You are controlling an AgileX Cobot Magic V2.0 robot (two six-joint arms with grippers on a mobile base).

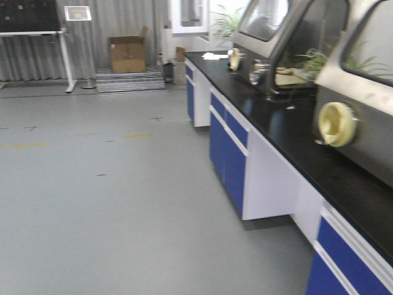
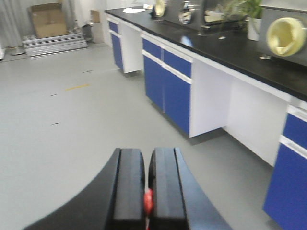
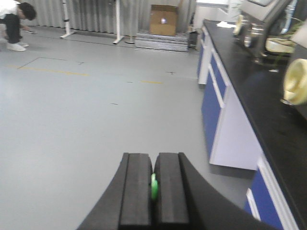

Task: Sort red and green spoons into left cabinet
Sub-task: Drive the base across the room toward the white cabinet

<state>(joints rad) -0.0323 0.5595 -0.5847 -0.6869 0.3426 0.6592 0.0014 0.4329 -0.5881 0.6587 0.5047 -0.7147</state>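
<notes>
Left wrist view, bottom centre: the left end effector, two black, flat-faced, matte pads, is pressed together on the red spoon. Only a small glossy red sliver of it shows in the seam between the pads, low in the frame.

Right wrist view, bottom centre: the right end effector, of the same black build, is clamped on the green spoon. Only a short bright green plastic edge shows between the pads; neither spoon's bowl nor handle can be made out.

Beyond both lies a smooth pale grey floor, bearing a short yellow tape mark at centre left of the front view.

Along the right side of every view runs a long black glossy worktop over blue cupboard fronts set in white frames. On it stand grey metal enclosures with a round cream port, and a potted plant in the upper right.

A brown cardboard box sits at top centre against grey curtains. A person crouches in the upper left corner.
</notes>
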